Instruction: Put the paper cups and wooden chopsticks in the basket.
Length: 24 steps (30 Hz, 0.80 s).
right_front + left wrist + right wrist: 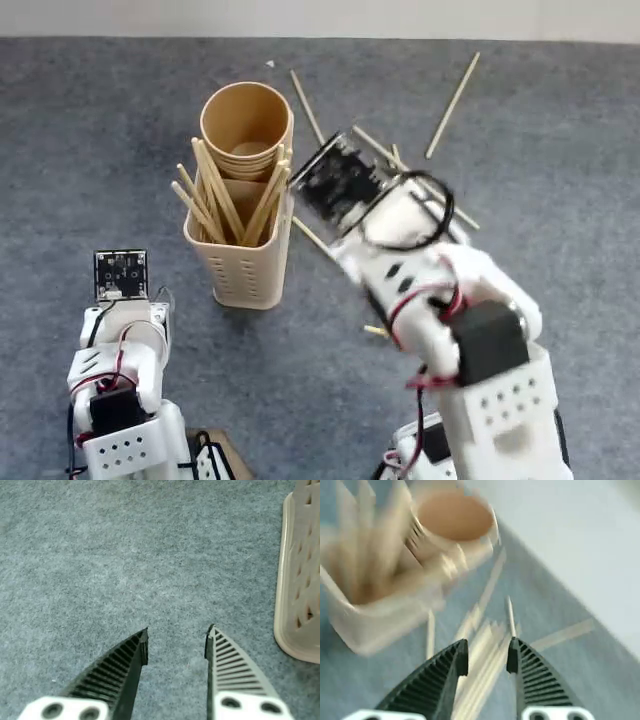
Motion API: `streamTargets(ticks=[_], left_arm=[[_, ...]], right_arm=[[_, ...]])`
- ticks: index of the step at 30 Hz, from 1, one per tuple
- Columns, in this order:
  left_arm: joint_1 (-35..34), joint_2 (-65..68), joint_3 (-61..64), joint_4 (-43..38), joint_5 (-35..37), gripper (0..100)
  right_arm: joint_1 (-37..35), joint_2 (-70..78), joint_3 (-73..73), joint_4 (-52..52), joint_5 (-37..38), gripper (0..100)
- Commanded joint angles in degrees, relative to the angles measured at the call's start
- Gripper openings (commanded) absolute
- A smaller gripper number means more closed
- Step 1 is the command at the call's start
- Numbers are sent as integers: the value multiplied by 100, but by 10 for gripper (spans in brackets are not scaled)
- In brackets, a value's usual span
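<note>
Cups (pixel 246 122) are sitting stacked in the far end of the basket (pixel 245 278), which is standing mid-bench, and a bundle of chopsticks (pixel 218 198) is leaning upright in its near part, just beside the stack. More chopsticks are lying loose on the grey bench (pixel 90 150) to the right of the basket: one (pixel 455 90) is lying far right and well apart from the rest, another (pixel 306 106) is lying near the cups, and several (pixel 482 647) are lying together under your right arm. Your right pincer (pixel 487 655) is hanging over that cluster with its jaws parted a moderate way, gripping nothing. Your left arm (pixel 118 340) is sitting at the near left, well apart from the chopsticks. Its pincer (pixel 177 637) is hovering above bare bench, jaws spread a little wider and holding nothing, with the basket wall (pixel 300 580) showing just to its right.
</note>
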<state>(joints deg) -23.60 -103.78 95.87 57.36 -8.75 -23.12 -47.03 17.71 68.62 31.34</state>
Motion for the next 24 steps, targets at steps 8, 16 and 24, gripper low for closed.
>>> streamTargets(ticks=[8,16,24], left_arm=[[57,-31,13,-70,-70,213],[57,-31,13,-70,-70,213],[92,-31,13,-70,-70,213]], right_arm=[[1604,2114,1543,-2818,193,138],[1956,4752,-13,-3011,677,138],[2334,6563,-1393,-3002,1081,138]])
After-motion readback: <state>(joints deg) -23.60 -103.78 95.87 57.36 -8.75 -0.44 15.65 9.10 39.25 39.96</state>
